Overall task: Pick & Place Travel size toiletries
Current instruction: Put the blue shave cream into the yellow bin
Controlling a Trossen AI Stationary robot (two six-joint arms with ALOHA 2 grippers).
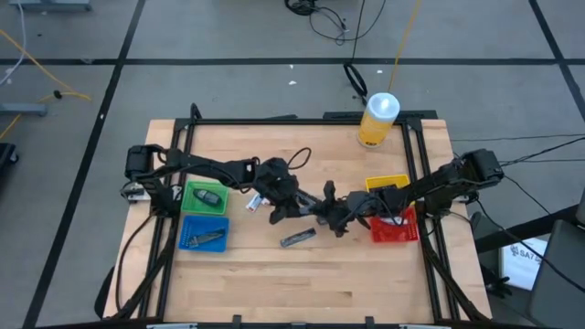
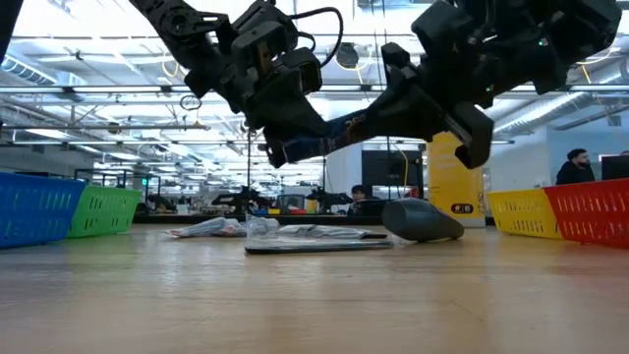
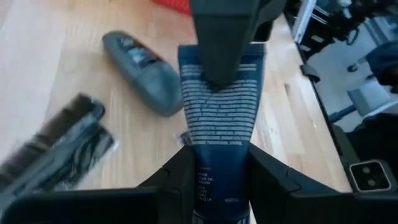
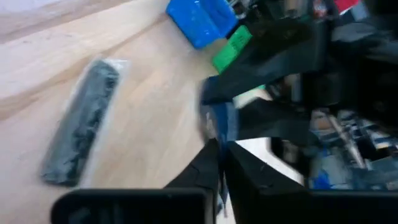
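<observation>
Midair, both grippers [image 1: 311, 206] on blue tube [image 3: 217, 106]

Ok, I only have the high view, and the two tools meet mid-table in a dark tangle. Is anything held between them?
Observer: Yes. The left wrist view shows the left tool clamped on a dark blue tube.
Operator: And the right one?
Observer: The right tool is shut on the tube's far end.
Operator: Is the tube off the table?
Observer: Yes. In the low view both tools hang above a grey tube and a flat packet lying on the wood.
</observation>
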